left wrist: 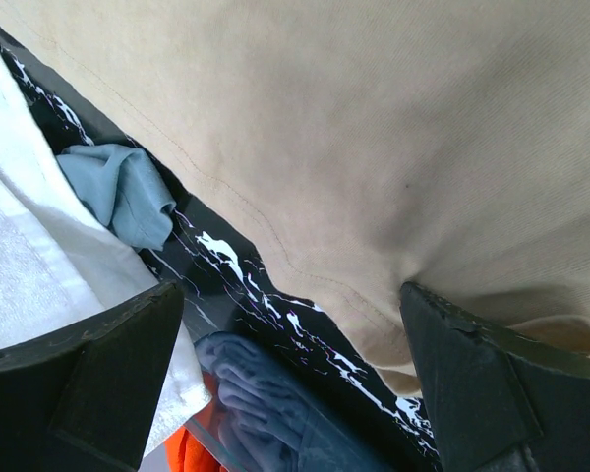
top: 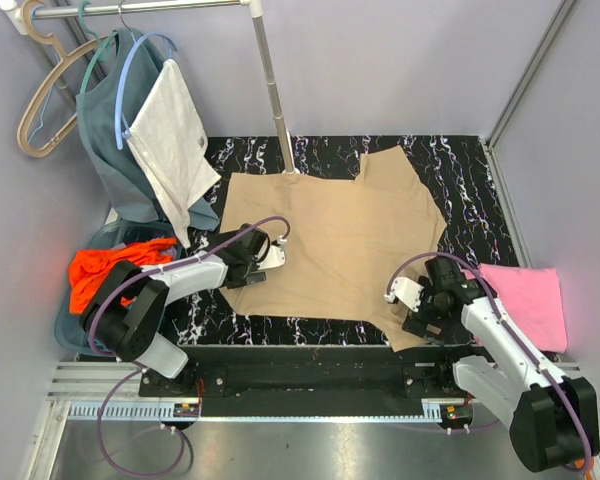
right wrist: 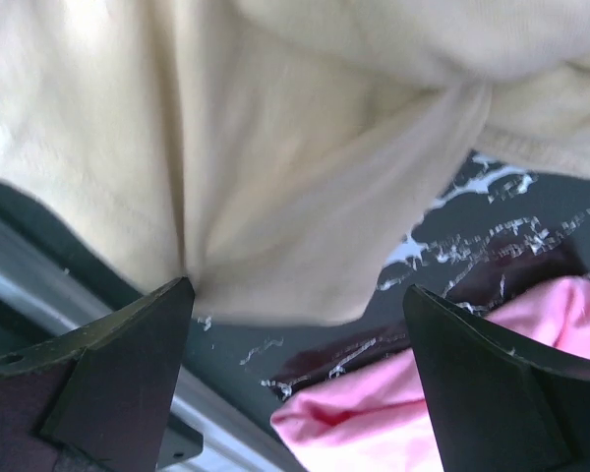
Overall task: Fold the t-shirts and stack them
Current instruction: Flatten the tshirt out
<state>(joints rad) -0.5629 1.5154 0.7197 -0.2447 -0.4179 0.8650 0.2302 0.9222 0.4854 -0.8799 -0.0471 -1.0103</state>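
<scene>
Four shirts show, and the tan t-shirt (top: 340,240) is the one being worked. It lies spread across the middle of the black marbled table (top: 450,160), its near corner at 5 o'clock bunched. It looks light and limp, cloth that will sag, drag and wrinkle instead of holding a shape. I judge it best pinched at a hem or corner, with both sides lifted together so it does not skew.

The left gripper (left wrist: 290,295) is at the shirt's 9 o'clock edge, jaws spread wide with nothing between them. The right gripper (right wrist: 297,290), just as wide and empty, is at the bunched 5 o'clock corner.

The pink t-shirt (top: 525,300) lies folded at 4 o'clock, near the right arm. The orange t-shirt (top: 105,272) is heaped in a blue bin (top: 65,325) at 8 o'clock. The teal t-shirt (top: 115,150) hangs on a hanger at 10 o'clock, with a white cloth (top: 170,130) draped in front.
</scene>
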